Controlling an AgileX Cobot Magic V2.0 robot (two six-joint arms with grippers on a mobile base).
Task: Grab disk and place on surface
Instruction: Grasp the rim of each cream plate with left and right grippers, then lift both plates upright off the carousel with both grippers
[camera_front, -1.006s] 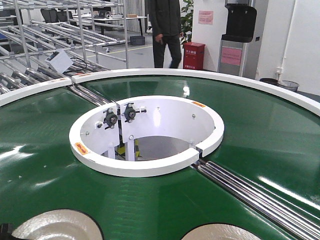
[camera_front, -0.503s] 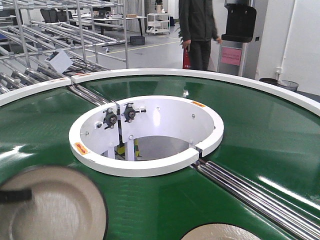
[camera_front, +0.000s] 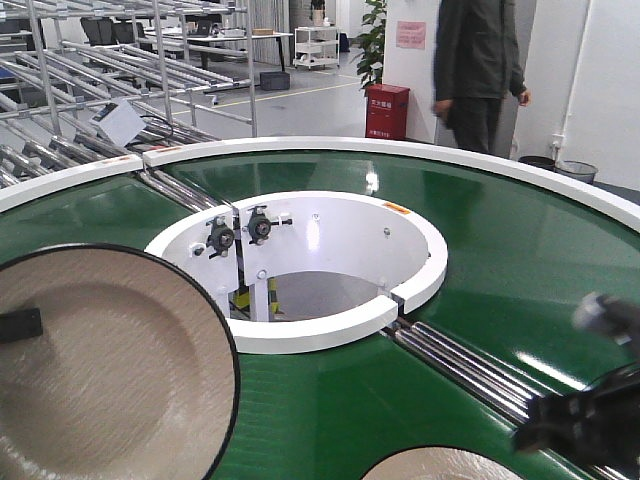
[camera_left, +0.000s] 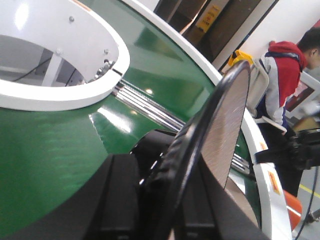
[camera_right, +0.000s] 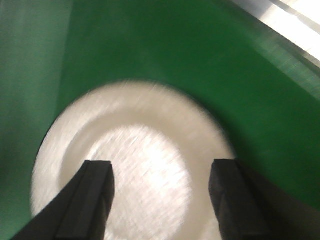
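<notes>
My left gripper (camera_left: 162, 195) is clamped on the rim of a disk (camera_front: 110, 380). The disk is tipped up off the belt (camera_front: 520, 270), left of the white hub (camera_front: 300, 335) and on its near side. To do this carry well, I'd keep the squeeze firm, since a rim hold on a wide, tilted plate looks likely to let it swing. I'd lift it clear of the hub's lip before travelling, then level it low over the surface before letting go. No view shows that surface, so I'd find it first.

Right of the hub, also on its near side, a second disk (camera_right: 140, 135) lies flat on the belt. My right gripper (camera_right: 161, 170) hovers over it, fingers spread and grasping nothing.

I count two disks, two grippers, one hub and one belt.
</notes>
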